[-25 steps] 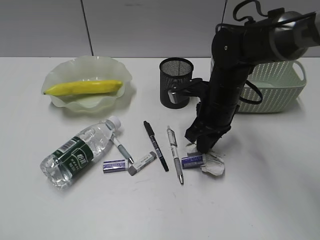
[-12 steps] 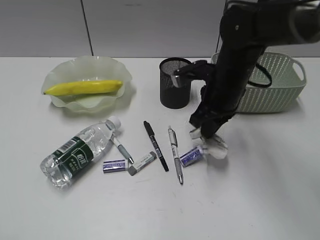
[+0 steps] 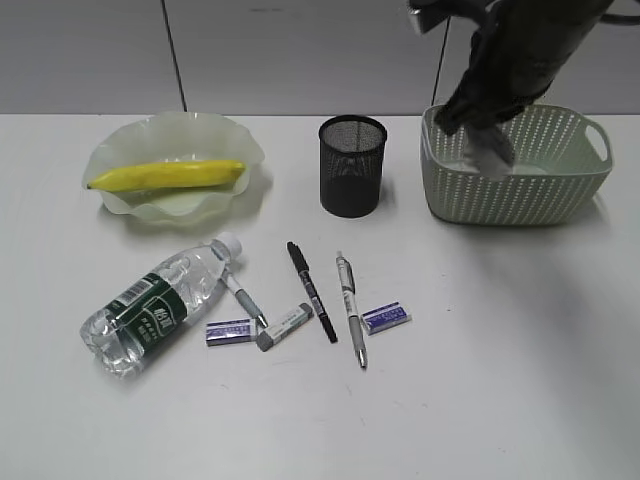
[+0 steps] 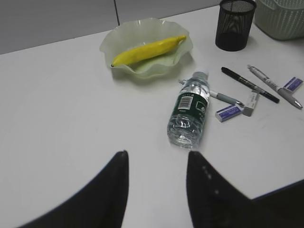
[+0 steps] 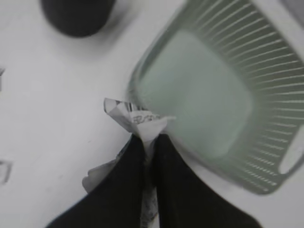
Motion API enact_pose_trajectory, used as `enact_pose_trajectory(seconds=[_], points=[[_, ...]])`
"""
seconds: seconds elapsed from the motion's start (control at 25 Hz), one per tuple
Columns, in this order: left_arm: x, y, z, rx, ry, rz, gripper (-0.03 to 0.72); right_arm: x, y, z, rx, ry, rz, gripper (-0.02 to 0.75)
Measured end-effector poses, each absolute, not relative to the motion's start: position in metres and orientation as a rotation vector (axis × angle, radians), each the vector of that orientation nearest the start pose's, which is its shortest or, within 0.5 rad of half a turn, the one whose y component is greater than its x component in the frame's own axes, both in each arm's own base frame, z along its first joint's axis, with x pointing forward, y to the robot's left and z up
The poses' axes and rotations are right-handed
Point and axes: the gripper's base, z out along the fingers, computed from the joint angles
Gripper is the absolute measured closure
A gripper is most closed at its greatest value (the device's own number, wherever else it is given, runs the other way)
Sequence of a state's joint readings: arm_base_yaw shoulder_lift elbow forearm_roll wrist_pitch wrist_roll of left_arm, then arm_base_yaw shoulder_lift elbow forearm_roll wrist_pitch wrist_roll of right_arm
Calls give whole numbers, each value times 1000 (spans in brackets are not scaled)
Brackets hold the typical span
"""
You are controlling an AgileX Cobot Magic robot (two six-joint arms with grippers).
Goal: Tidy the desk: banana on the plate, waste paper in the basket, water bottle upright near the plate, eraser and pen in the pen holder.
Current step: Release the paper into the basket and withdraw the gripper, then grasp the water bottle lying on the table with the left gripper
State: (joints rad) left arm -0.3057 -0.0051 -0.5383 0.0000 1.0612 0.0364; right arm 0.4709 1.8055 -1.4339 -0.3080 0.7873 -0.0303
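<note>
My right gripper (image 3: 482, 128) is shut on the waste paper (image 3: 488, 150) and holds it above the left part of the basket (image 3: 520, 190). The right wrist view shows the jaws (image 5: 150, 143) pinching the paper (image 5: 135, 116) over the basket's near rim (image 5: 142, 71). The banana (image 3: 165, 175) lies on the plate (image 3: 240, 140). The water bottle (image 3: 160, 305) lies on its side on the desk. A black pen (image 3: 312, 291), a silver pen (image 3: 350, 308) and three erasers (image 3: 386, 318) lie in front of the pen holder (image 3: 352, 165). My left gripper (image 4: 156, 159) is open and empty, short of the bottle (image 4: 190, 109).
A third grey pen (image 3: 243, 297) lies by the bottle's cap, with two erasers (image 3: 229, 331) (image 3: 284, 326) beside it. The grey wall runs along the desk's far edge. Bare white desk (image 3: 520, 380) lies at the front right.
My right gripper lifted the waste paper off the desk beside the right eraser and carried it up and right to above the basket. The eraser shifted slightly.
</note>
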Motion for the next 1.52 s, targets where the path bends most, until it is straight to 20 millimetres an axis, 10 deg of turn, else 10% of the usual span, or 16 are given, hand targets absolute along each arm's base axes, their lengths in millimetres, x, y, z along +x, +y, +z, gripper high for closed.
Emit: enact_pose_trajectory(seconds=[0.4,0.68,0.84,1.16,1.52], points=[[-10,3,288,341,1976,-173,385,420,103,242,-477,2313,-149,665],[-10,3,288,341,1976,-173,385,429,104,214,-416,2370,-80,240],[-10,3,288,341,1976,-173,385,420,101,223,-392,2423,-94,164],[-10,3,288,341,1976,-173,385,362,84,282,-388,2646,-134,196],[-10,3,288,341,1976,-173,385,228,65,319,-451,2666,105,265]])
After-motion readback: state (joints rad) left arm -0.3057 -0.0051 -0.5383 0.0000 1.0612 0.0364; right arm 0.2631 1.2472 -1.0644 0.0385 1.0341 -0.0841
